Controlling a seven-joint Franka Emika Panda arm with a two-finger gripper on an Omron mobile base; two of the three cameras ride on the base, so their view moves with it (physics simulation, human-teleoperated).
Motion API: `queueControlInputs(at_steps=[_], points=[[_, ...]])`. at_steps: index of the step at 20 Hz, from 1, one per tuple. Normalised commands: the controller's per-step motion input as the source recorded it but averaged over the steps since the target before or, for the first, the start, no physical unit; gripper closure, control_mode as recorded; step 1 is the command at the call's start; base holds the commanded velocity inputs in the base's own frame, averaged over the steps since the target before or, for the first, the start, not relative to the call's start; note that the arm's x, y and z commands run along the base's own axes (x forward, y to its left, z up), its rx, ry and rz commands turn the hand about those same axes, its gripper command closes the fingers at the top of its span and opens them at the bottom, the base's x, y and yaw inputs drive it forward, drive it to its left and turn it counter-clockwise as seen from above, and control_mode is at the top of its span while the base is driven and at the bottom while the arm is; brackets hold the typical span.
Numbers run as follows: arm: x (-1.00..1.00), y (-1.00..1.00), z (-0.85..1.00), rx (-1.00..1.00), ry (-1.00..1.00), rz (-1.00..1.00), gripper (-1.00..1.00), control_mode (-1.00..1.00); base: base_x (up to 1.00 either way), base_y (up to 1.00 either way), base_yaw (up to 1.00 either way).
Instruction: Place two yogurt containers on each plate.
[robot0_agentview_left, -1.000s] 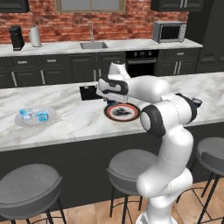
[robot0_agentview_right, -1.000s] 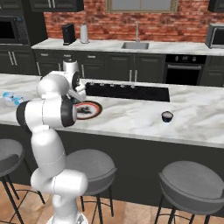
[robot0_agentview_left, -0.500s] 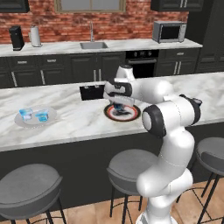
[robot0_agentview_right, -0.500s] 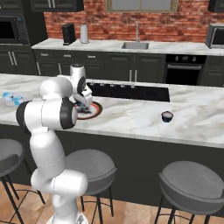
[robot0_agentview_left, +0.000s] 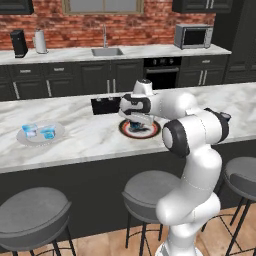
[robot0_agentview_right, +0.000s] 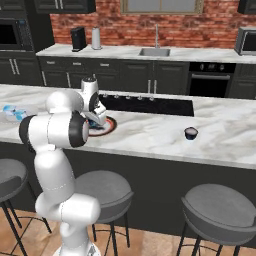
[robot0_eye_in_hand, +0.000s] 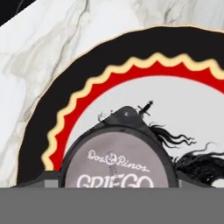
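1. Dark-grey yogurt cup (robot0_eye_in_hand: 117, 159) with a pale printed lid sits low over the red-rimmed plate (robot0_eye_in_hand: 65, 109), apparently clasped by the hand (robot0_agentview_left: 137, 119).
2. Risk: letting go while tilted could tip it, or roll it off onto the marble bench (robot0_agentview_left: 90, 140).
3. Fingertips are cut off, so contact with the plate is unclear; a second dark cup (robot0_agentview_right: 190, 133) stands well apart.

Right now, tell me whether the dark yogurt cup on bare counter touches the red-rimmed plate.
Apart. The right base view shows bare marble between the cup and plate.
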Motion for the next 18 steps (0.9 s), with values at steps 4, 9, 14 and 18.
queueControlInputs(at_steps=[4,9,14,18], points=[[-0.02,-0.16,-0.04,0.00,0.03,0.00,-1.00,-1.00,0.00,0.00,0.00],[-0.06,-0.14,0.04,0.00,0.12,0.00,-1.00,-1.00,0.00,0.00,0.00],[-0.13,-0.04,0.21,0.00,0.14,-0.02,-1.00,-1.00,0.00,0.00,0.00],[-0.08,0.00,0.24,0.00,0.12,0.00,-1.00,-1.00,0.00,0.00,0.00]])
